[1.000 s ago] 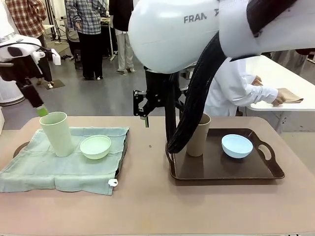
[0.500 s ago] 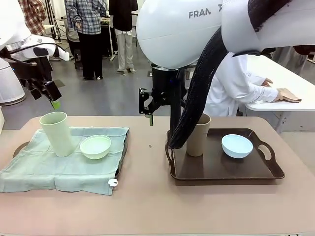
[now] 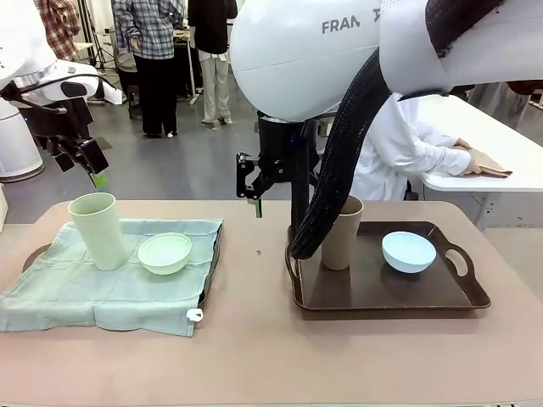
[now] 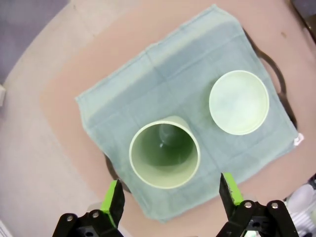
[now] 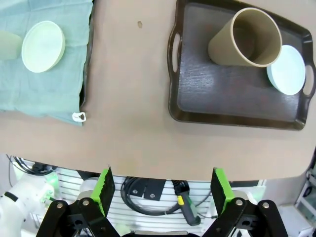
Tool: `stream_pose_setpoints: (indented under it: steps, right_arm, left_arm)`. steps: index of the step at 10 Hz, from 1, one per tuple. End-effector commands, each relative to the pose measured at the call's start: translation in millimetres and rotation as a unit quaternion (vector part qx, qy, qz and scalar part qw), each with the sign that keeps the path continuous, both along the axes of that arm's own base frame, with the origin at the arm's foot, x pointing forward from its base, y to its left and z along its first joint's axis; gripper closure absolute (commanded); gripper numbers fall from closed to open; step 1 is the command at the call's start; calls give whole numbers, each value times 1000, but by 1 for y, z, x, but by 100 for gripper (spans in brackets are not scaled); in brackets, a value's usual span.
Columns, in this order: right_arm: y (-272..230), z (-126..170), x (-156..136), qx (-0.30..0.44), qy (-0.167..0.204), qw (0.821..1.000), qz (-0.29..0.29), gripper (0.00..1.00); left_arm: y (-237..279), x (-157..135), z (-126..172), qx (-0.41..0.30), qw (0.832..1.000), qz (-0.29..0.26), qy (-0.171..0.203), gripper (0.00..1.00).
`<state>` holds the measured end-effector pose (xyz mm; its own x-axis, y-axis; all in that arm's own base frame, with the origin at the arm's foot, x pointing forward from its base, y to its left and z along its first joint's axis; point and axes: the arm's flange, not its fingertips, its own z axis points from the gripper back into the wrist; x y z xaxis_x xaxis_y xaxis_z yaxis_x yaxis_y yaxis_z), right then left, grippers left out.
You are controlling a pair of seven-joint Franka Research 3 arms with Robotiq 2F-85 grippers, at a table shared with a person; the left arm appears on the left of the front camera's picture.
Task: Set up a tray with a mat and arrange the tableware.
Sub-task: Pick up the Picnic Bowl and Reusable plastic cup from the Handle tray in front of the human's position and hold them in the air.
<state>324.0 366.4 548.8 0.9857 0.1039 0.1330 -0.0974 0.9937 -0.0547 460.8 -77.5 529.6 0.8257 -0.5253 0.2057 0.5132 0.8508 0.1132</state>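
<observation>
On the left, a pale blue-green mat (image 3: 110,284) covers a dark tray (image 3: 210,264). A pale green cup (image 3: 96,230) and a pale green bowl (image 3: 165,253) stand on the mat. My left gripper (image 3: 96,176) hangs open well above the cup, looking straight down into the cup (image 4: 164,151), with the bowl (image 4: 239,101) beside it. On the right, a bare brown tray (image 3: 382,292) holds a brown cup (image 3: 342,233) and a light blue bowl (image 3: 408,251). My right gripper (image 3: 255,202) is open, high over the table's middle, with the brown tray (image 5: 232,98) off to its right.
A person in a white coat leans over a white side table (image 3: 475,140) behind the right tray, hand on a brown cloth (image 3: 492,165). Bare tabletop (image 3: 254,280) lies between the two trays and along the front edge. My right arm's big joint blocks the upper middle.
My left gripper has shifted sideways above the pale green cup's rim. The right gripper barely moved. Cups, bowls, mat and trays stayed put.
</observation>
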Motion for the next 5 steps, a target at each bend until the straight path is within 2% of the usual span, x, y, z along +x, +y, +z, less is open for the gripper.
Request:
stream_pose_setpoints:
  steps: [1, 5]
  right_arm:
    - [-1, 1, -2, 0, -1, 1000, -5, 0]
    - [-1, 1, -2, 0, -1, 1000, -5, 0]
  left_arm:
    - [4, -4, 1, 0, 1000, -12, 4, 0]
    - [4, -4, 1, 0, 1000, -12, 4, 0]
